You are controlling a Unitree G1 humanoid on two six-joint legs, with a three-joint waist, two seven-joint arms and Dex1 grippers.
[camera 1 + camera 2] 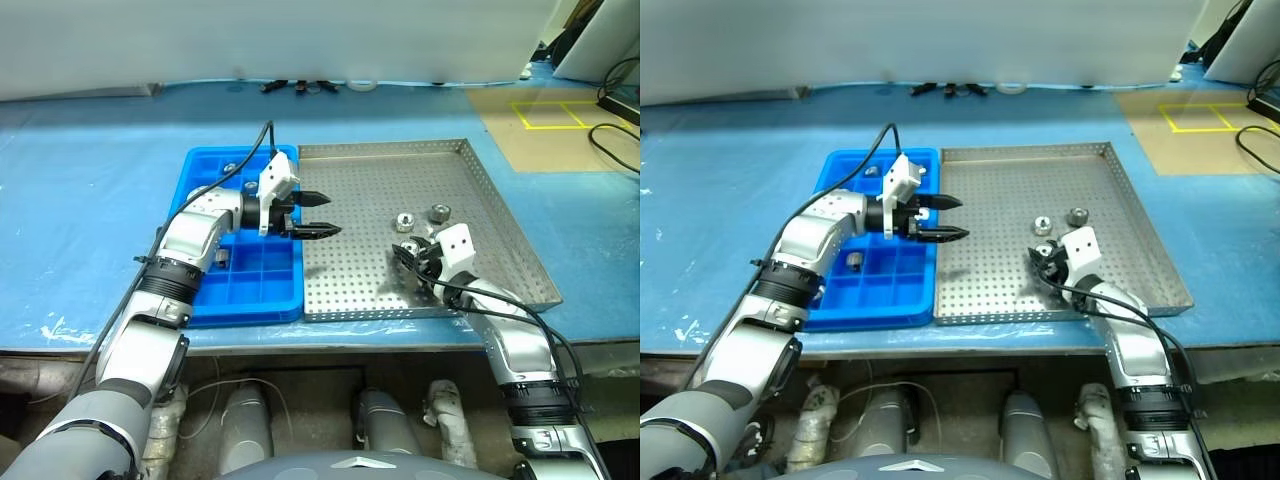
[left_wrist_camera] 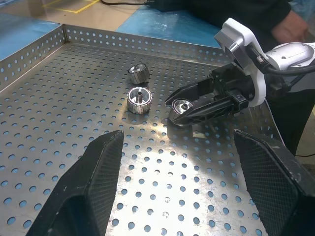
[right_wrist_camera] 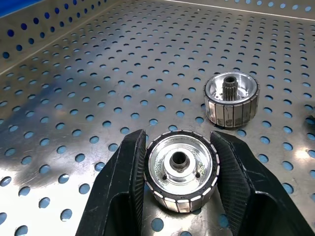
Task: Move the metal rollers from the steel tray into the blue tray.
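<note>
The steel tray (image 1: 380, 148) lies on the blue table, with the blue tray (image 1: 250, 295) against its left side. My right gripper (image 3: 178, 138) rests near the steel tray's front right and is shut on one metal roller (image 3: 181, 169), a finger on each side. Two more rollers (image 1: 405, 222) (image 1: 438, 212) lie loose just beyond it. My left gripper (image 1: 332, 214) hovers open and empty over the steel tray's left part, pointing right towards the right gripper (image 2: 179, 105). Several rollers (image 1: 853, 261) (image 1: 872, 170) sit in separate compartments of the blue tray.
The table's front edge runs just below both trays. Small dark items (image 1: 300, 87) lie along the table's far edge. A brown mat with yellow tape (image 1: 555, 115) and cables lies at the back right. A person in dark clothing (image 2: 290, 24) stands beyond the steel tray.
</note>
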